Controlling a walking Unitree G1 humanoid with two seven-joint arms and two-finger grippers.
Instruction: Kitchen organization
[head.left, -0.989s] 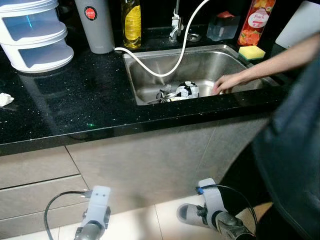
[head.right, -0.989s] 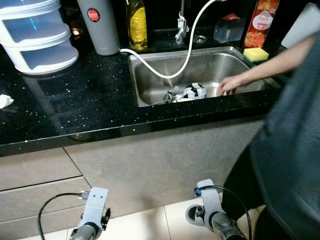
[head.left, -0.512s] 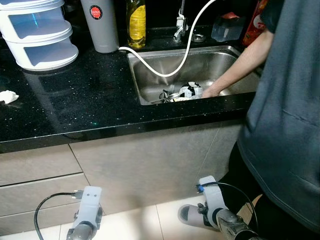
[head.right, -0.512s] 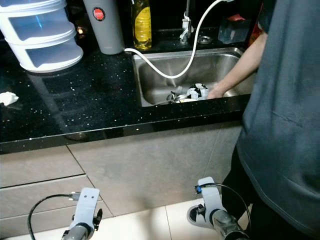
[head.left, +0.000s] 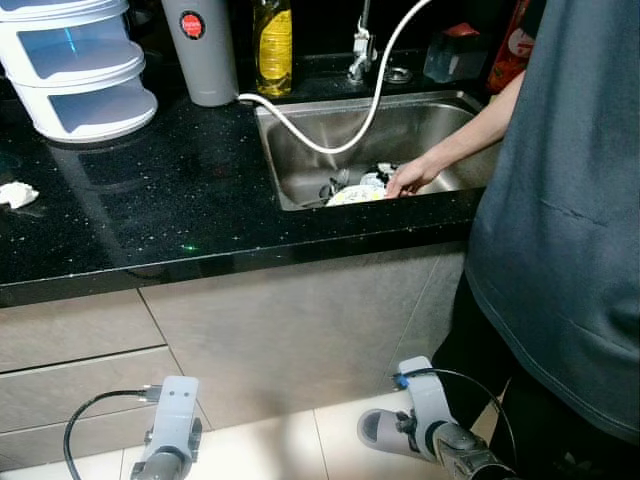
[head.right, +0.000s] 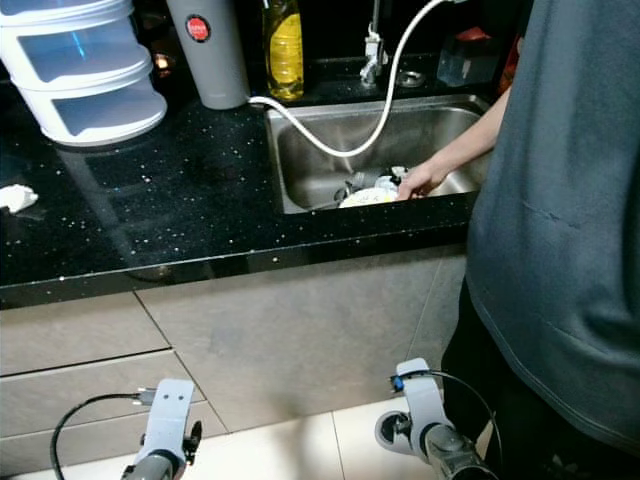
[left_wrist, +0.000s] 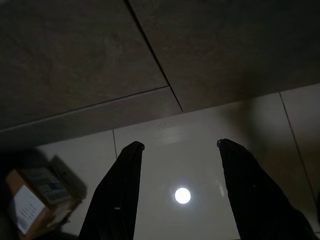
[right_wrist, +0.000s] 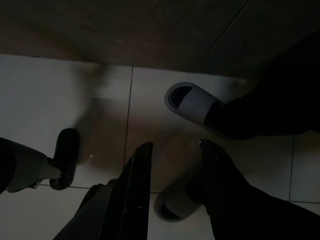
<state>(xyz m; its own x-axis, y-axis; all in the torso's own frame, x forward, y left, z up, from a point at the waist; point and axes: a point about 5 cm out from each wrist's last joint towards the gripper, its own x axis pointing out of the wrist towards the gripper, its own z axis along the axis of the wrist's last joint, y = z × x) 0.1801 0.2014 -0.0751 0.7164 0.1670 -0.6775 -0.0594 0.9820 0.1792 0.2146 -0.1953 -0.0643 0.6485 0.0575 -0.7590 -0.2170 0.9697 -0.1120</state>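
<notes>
A steel sink (head.left: 300, 125) is set in the black counter (head.left: 180, 210), with a pile of dishes and cutlery (head.left: 357, 190) at its near side. A person in a grey shirt (head.left: 560, 180) stands at the right, one hand (head.left: 405, 178) resting on the dishes. A white hose (head.left: 340, 140) loops over the sink from beside the grey tumbler up past the tap (head.left: 360, 45). My left arm (head.left: 172, 420) and right arm (head.left: 425, 400) hang low by the cabinet front. The left gripper (left_wrist: 177, 145) is open over floor tiles. The right gripper (right_wrist: 175, 145) is open above the person's slippers.
White stacked containers (head.left: 75, 65), a grey tumbler (head.left: 198, 50) and a yellow bottle (head.left: 272, 45) stand along the counter's back. A crumpled tissue (head.left: 15, 193) lies at the left. Drawers (head.left: 70, 350) sit below. A slippered foot (head.left: 378, 430) is beside my right arm. A cardboard box (left_wrist: 35, 200) lies on the floor.
The person has stepped in closer from the right, and the hand has moved left across the sink onto the dishes. Both my arms still hang low.
</notes>
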